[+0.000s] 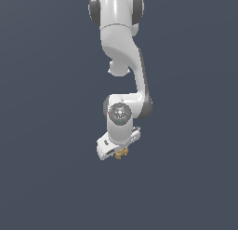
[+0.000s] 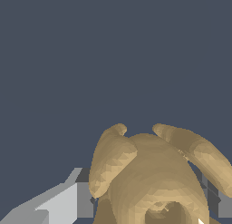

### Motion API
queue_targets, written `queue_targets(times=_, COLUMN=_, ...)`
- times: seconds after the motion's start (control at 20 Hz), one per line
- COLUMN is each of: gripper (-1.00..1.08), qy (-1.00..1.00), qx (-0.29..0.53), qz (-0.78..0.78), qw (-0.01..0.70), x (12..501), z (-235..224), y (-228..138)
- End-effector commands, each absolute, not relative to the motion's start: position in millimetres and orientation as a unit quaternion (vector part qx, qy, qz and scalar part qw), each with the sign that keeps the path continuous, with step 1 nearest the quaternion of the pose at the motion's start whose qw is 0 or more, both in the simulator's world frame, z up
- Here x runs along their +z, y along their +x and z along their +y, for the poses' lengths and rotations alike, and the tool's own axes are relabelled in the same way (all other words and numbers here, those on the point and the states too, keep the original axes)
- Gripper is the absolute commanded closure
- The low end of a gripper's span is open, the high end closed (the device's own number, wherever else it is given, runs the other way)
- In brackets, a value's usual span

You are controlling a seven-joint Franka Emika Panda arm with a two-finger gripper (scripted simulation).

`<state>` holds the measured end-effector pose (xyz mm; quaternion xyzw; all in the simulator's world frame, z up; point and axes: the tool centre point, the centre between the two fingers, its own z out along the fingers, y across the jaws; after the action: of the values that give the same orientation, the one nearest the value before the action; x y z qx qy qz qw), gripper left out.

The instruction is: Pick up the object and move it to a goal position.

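Observation:
The object [image 1: 122, 153] is a tiny tan-gold knobbly piece with short prongs. In the exterior view it sits right under the white arm's hand, between the fingers of my gripper [image 1: 120, 152]. In the wrist view the object [image 2: 154, 177] fills the lower part of the picture, very close to the camera, with two rounded prongs spreading from a central hub. One grey-white finger [image 2: 68, 202] shows on one side of it and a dark pad [image 2: 213, 196] on the other. The fingers are closed against the object. I cannot tell its height above the surface.
The white Panda arm [image 1: 121, 52] reaches down from the top of the exterior view. The ground [image 1: 46, 131] is a plain dark blue-grey surface all around, with no other objects or goal marker in view.

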<state>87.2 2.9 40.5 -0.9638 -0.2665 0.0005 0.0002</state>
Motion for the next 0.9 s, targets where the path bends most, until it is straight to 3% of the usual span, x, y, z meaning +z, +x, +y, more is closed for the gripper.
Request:
queue_targets(times=0.0, gripper=1.08, qy=-0.964, qx=0.000, qz=-0.266, qw=0.000, x=43, z=2, y=86)
queue_targets(times=0.45, gripper=1.08, qy=-0.964, qx=0.000, qz=-0.266, qw=0.000, x=78, z=-11, y=73)
queue_targets(times=0.85, gripper=1.08, qy=-0.964, qx=0.000, qz=-0.266, qw=0.000, x=143, z=-37, y=47)
